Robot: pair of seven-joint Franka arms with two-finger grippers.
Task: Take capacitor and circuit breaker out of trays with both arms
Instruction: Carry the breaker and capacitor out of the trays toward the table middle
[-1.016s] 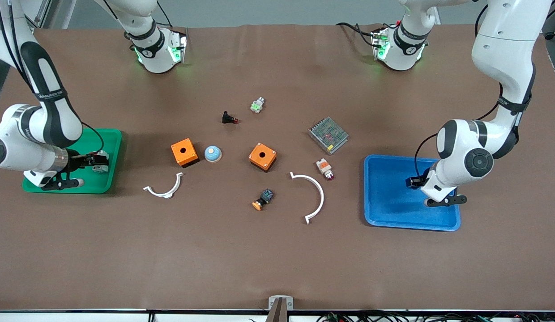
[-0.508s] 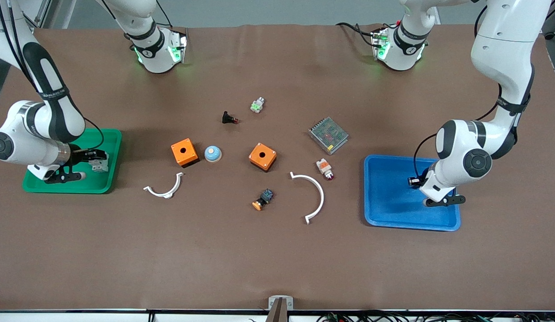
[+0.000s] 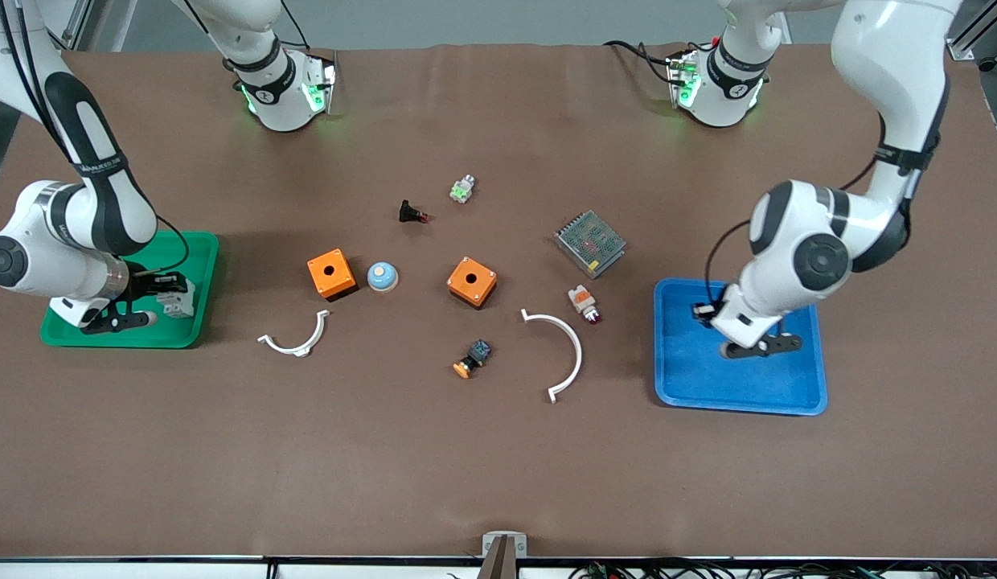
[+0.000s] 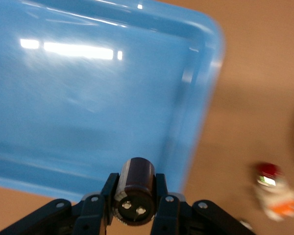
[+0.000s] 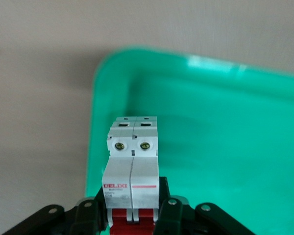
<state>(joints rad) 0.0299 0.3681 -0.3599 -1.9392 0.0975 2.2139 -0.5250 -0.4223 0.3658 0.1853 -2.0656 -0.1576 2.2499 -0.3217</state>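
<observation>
Both grip: left end effector [image 4: 135, 211] clamps capacitor [image 4: 135, 191] over blue tray [image 3: 804, 398]; right end effector [image 5: 134, 215] clamps breaker [image 5: 133, 166] over green tray [image 3: 201, 265].

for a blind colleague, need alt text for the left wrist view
The left gripper is shut on the capacitor, a stubby black cylinder, held over the edge of the blue tray. Beside the tray, on the brown table, lies a blurred white-orange indicator.
</observation>
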